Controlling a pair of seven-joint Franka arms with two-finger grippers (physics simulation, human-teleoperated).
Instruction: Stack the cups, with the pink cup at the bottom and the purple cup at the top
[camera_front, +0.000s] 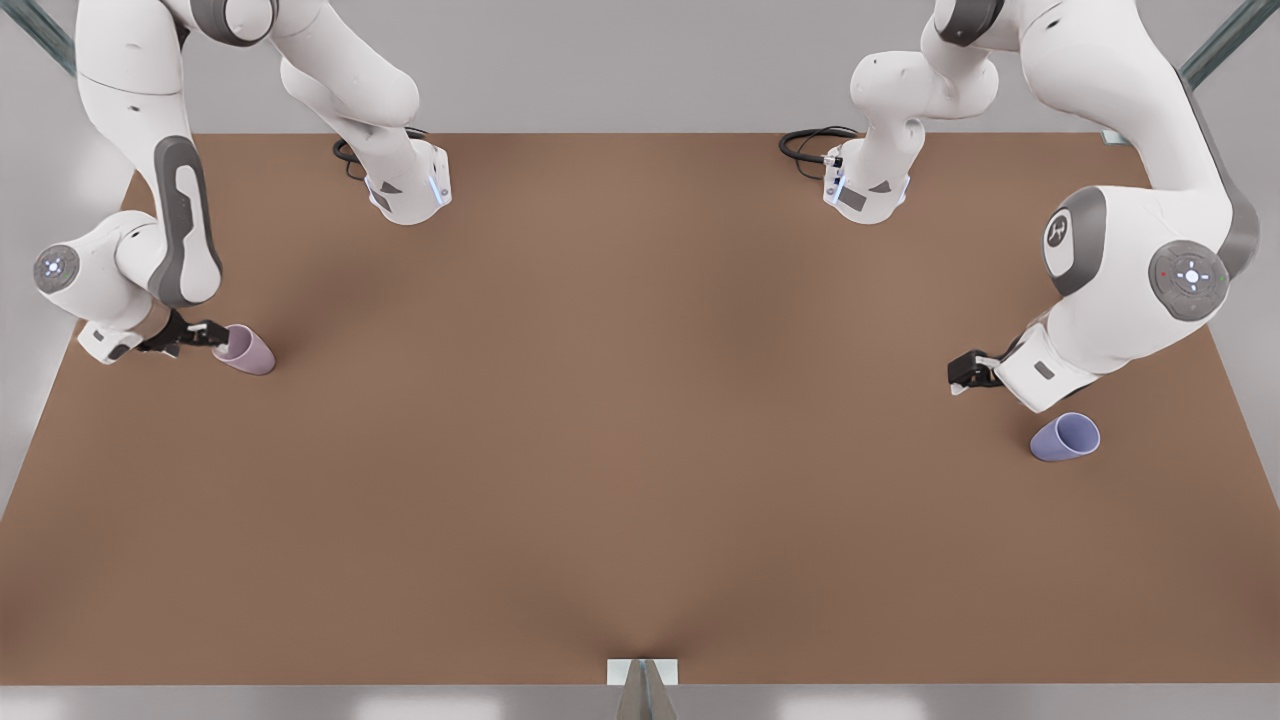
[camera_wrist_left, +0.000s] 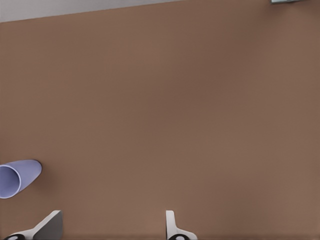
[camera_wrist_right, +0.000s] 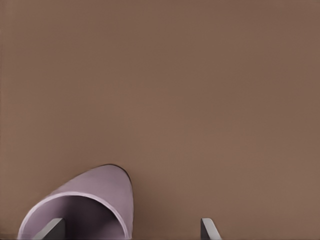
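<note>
While both cups stand upright on the brown desk (camera_front: 640, 450), they sit well apart, one near each end. The pink cup (camera_front: 246, 350) stands at the front view's left, its mouth facing up, with the right gripper (camera_front: 205, 335) low over the desk right at that rim. In the right wrist view the pink cup (camera_wrist_right: 87, 207) stands with its open mouth facing the camera; one finger (camera_wrist_right: 50, 230) stands in front of that opening and the other is out to the side over bare desk, so the jaws are spread wide and hold nothing.

At the front view's right, the purple cup (camera_front: 1065, 437) stands with its mouth facing up. The left gripper (camera_front: 962, 378) hovers just beside it, apart from it. In the left wrist view the purple cup (camera_wrist_left: 17, 177) is off to one side of the parted fingertips (camera_wrist_left: 47, 225), the jaws released and empty.
</note>
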